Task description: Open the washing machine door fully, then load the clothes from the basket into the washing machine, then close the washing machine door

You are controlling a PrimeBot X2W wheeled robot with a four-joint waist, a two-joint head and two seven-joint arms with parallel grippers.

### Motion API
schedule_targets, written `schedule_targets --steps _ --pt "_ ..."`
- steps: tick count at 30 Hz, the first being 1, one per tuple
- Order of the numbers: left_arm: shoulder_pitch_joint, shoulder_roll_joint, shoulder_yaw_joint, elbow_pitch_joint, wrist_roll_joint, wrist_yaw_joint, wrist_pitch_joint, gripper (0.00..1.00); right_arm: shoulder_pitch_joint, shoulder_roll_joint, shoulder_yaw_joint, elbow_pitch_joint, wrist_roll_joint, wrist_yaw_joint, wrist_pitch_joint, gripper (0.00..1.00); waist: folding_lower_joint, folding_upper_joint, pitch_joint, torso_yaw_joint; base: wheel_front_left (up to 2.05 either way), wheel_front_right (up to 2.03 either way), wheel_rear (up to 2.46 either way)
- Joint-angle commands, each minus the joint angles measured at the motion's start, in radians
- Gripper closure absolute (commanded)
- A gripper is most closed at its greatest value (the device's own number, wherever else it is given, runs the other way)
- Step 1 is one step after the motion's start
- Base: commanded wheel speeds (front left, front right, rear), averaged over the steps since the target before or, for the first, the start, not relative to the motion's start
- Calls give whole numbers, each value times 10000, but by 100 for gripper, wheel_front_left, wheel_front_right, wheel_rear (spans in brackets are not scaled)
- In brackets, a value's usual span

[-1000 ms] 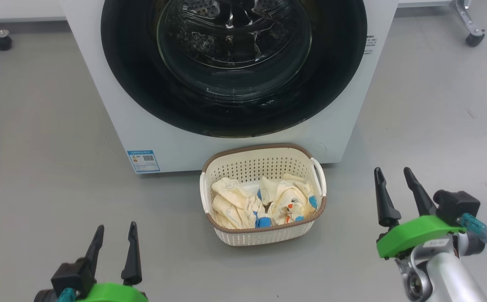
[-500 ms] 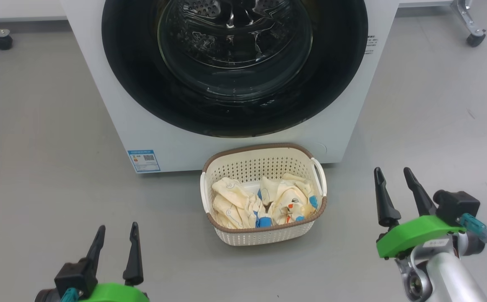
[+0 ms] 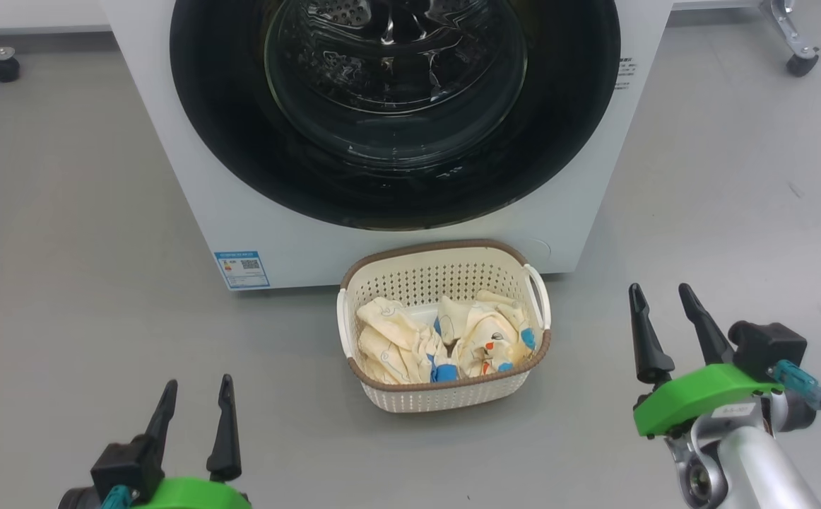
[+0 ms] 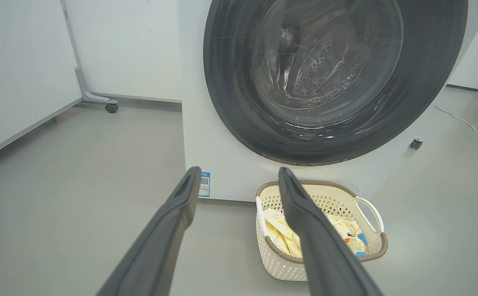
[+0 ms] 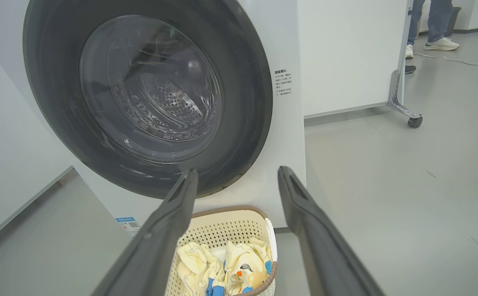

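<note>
Shut washing machine door (image 3: 396,106) on the washing machine (image 3: 255,233). Just before it on the floor, basket (image 3: 446,399) holding the clothes (image 3: 439,339). Left gripper (image 3: 198,382) and right gripper (image 3: 660,288) flanking it, fingers wide, empty.

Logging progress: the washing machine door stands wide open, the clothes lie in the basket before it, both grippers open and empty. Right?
No: the head view shows the washing machine door shut against the washing machine. The clothes do lie in the basket before it; the left gripper and right gripper are open and empty.
</note>
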Motion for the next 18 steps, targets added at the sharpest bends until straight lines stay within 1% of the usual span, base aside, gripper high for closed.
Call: schedule_targets --steps 1,18 --pt "-495 156 339 -253 -83 -30 -141 0 -529 -179 213 -276 -59 -29 -95 0 0 0 2 2 0 0 0" --pt "-527 156 297 -194 -220 -75 -141 0 -553 -179 243 -224 -96 -29 -95 0 0 0 34 37 0 0 0"
